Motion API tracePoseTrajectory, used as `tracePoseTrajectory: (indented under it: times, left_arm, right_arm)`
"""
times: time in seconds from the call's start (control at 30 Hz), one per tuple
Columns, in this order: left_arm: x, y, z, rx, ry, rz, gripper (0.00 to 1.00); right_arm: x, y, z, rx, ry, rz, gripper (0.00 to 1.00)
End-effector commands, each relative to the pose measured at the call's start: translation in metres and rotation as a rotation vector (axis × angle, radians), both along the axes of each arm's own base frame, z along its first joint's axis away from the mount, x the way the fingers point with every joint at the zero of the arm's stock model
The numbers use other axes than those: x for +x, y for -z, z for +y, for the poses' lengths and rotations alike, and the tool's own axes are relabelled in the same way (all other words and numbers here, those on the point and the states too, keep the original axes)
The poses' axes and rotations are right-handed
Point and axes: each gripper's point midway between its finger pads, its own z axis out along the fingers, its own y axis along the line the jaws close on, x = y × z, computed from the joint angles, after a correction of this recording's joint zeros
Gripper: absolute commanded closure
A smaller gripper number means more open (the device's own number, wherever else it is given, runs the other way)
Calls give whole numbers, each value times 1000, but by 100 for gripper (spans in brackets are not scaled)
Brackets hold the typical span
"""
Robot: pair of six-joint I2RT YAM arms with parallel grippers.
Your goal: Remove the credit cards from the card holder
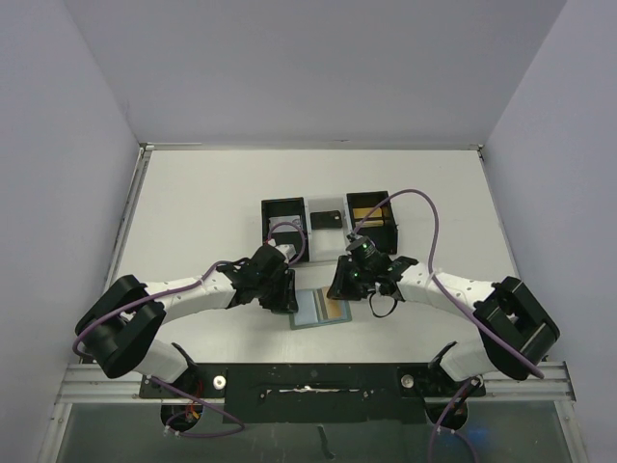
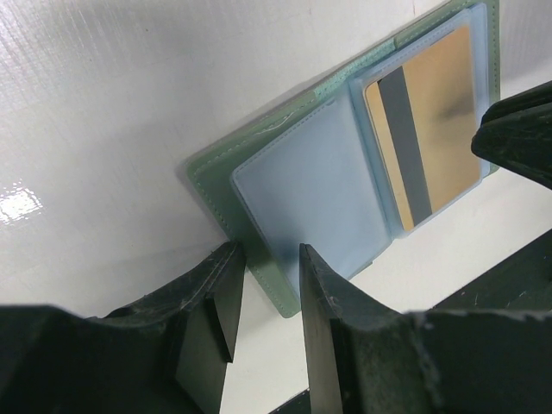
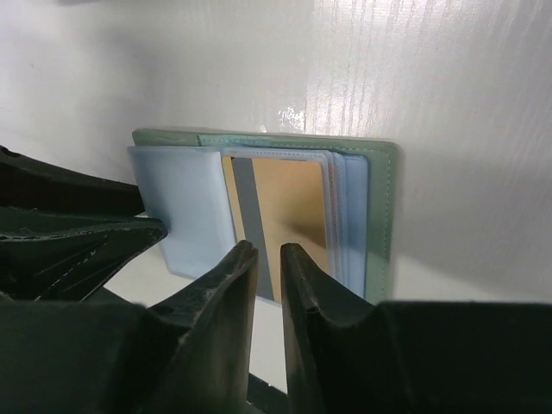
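I see one sage-green wallet (image 1: pixel 307 313) lying open and flat on the white, faintly ribbed table (image 1: pixel 193 212), at the near edge between my two grippers. Its cover is soft and stitched along the rim, with rounded corners. Inside are pale blue, see-through plastic sleeves (image 2: pixel 302 198).

One gold card (image 2: pixel 440 112) with a grey stripe along one long side sits in a sleeve on the wallet's right half.

The left gripper (image 2: pixel 269 259) is at the wallet's left corner, its two black, rough-cast fingers a narrow gap apart. The corner shows in that gap, with nothing pinched. The right gripper (image 3: pixel 267 254) is over the near edge of the gold card, its fingers also slightly parted and gripping nothing I can make out.

Farther back stand two black, square, open-topped boxes (image 1: pixel 284 220), well apart from the wallet. One dark card (image 1: pixel 326 219) lies flat between them. The right box holds something gold.
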Motion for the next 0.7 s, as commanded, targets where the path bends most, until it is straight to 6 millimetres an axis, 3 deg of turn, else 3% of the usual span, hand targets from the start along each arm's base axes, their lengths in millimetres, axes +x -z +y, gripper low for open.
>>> tracePoseTrajectory:
  times: [0.0,0.17,0.4,0.53,0.67]
  left_arm:
    - [9,-17,-13,-52,23,-49,69]
    - [12,-22,-12,-54,11,-73,68]
    - [9,-29,-18,-111,35,-79,68]
    - [5,-27,-26,-140,72,-46,68]
    - [6,-23,-21,-115,51,-43,68]
  right_arm:
    - [7,-18,4,19,4,-55,78]
    - [7,-8,-3,-26,16,-41,66]
    - [1,4,6,-19,-24,-8,72]
    - [-1,10,-2,-65,12,29,70]
    - [4,-7,-1,-88,-8,-31,65]
